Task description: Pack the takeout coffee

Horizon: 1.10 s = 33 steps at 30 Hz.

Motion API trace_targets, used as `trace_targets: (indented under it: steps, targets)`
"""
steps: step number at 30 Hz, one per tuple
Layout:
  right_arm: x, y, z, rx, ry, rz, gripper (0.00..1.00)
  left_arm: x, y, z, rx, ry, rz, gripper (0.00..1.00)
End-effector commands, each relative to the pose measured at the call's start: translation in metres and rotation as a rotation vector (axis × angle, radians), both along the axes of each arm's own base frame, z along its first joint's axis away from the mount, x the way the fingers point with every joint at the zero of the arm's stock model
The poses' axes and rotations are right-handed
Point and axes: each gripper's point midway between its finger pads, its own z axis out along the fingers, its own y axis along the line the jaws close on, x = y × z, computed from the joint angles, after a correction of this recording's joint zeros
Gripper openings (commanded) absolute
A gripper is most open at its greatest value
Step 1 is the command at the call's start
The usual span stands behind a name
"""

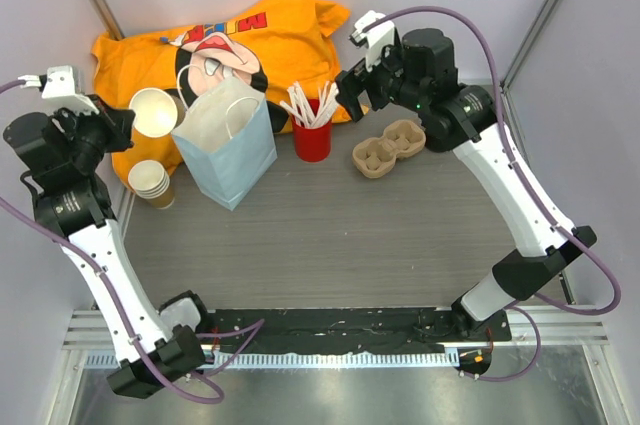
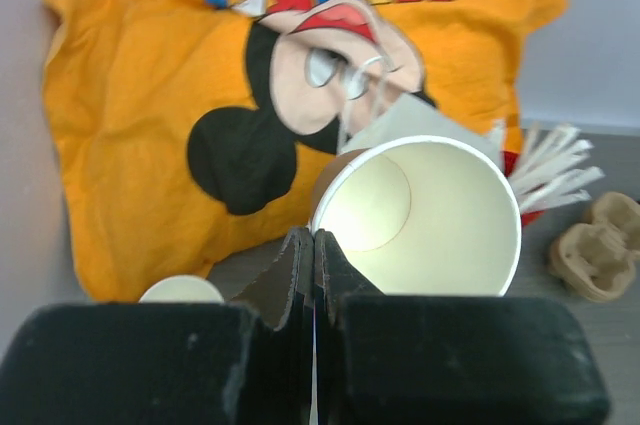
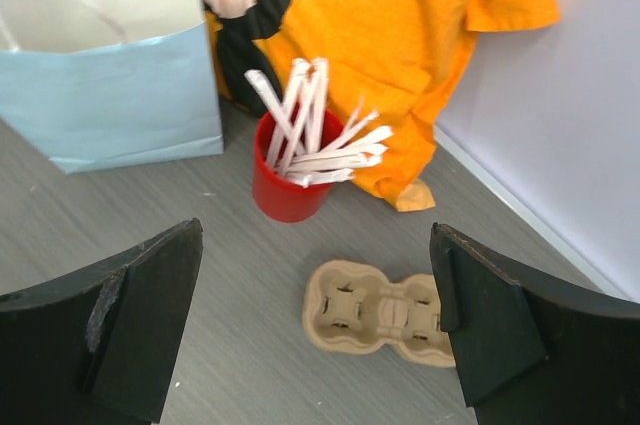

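The takeout coffee is out of view; no lidded cup shows in any frame. My left gripper (image 1: 133, 118) (image 2: 314, 238) is shut on the rim of a lidless brown paper cup (image 1: 155, 112) (image 2: 420, 215). It holds the cup tilted on its side above the table's left edge, with the white inside showing. The cup hangs just left of the light blue paper bag (image 1: 225, 145). At the back, my right gripper (image 1: 350, 85) (image 3: 315, 245) hovers wide open above the pulp cup carrier (image 1: 388, 150) (image 3: 385, 310), with nothing between its fingers.
A stack of lidless paper cups (image 1: 150, 183) stands at the left edge. A red cup of white sticks (image 1: 312, 140) (image 3: 285, 180) stands between the bag and the carrier. An orange printed shirt (image 1: 260, 35) lies along the back wall.
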Motion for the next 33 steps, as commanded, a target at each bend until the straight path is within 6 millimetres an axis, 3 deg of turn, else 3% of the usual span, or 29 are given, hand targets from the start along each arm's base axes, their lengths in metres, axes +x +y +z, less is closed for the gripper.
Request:
trace_targets:
  steps: [1, 7, 10, 14, 16, 19, 20, 21, 22, 24, 25, 28, 33]
  targets:
    - [0.014, -0.038, 0.052, 0.124, -0.108, -0.167, 1.0, -0.024, -0.054, 0.036, 0.01, -0.079, -0.256, 0.0]
    - [0.022, -0.064, 0.06, 0.172, -0.12, -0.237, 1.0, -0.04, -0.08, 0.07, 0.03, -0.135, -0.351, 0.0]
    - [0.021, -0.066, 0.059, 0.173, -0.122, -0.238, 1.0, -0.038, -0.086, 0.082, 0.023, -0.145, -0.366, 0.0]
    - [0.022, -0.069, 0.057, 0.167, -0.122, -0.243, 1.0, -0.025, -0.104, 0.082, 0.006, -0.081, -0.39, 0.0]
    - [0.023, -0.069, 0.054, 0.16, -0.121, -0.239, 1.0, -0.007, -0.112, 0.07, 0.041, -0.028, -0.401, 0.0]
    - [0.024, -0.068, 0.051, 0.152, -0.119, -0.237, 1.0, 0.009, -0.139, 0.055, 0.069, 0.037, -0.447, 0.0]
    - [0.026, -0.069, 0.051, 0.144, -0.125, -0.246, 1.0, 0.006, -0.163, 0.051, 0.079, 0.058, -0.515, 0.01]
    - [0.029, -0.069, 0.047, 0.136, -0.121, -0.246, 1.0, 0.019, -0.167, 0.037, 0.11, 0.103, -0.503, 0.0]
    - [0.031, -0.069, 0.046, 0.131, -0.122, -0.249, 1.0, 0.015, -0.191, 0.031, 0.131, 0.123, -0.566, 0.0]
    - [0.042, -0.074, 0.038, 0.11, -0.121, -0.295, 1.0, 0.023, -0.205, 0.011, 0.205, 0.181, -0.575, 0.0]
    - [0.046, -0.076, 0.036, 0.109, -0.122, -0.308, 1.0, 0.018, -0.226, 0.0, 0.228, 0.202, -0.63, 0.0]
    - [0.06, -0.077, 0.026, 0.098, -0.113, -0.332, 1.0, 0.017, -0.257, -0.03, 0.286, 0.246, -0.712, 0.0]
    - [0.085, -0.075, 0.006, 0.071, -0.089, -0.343, 1.0, 0.009, -0.291, -0.079, 0.316, 0.299, -0.841, 0.0]
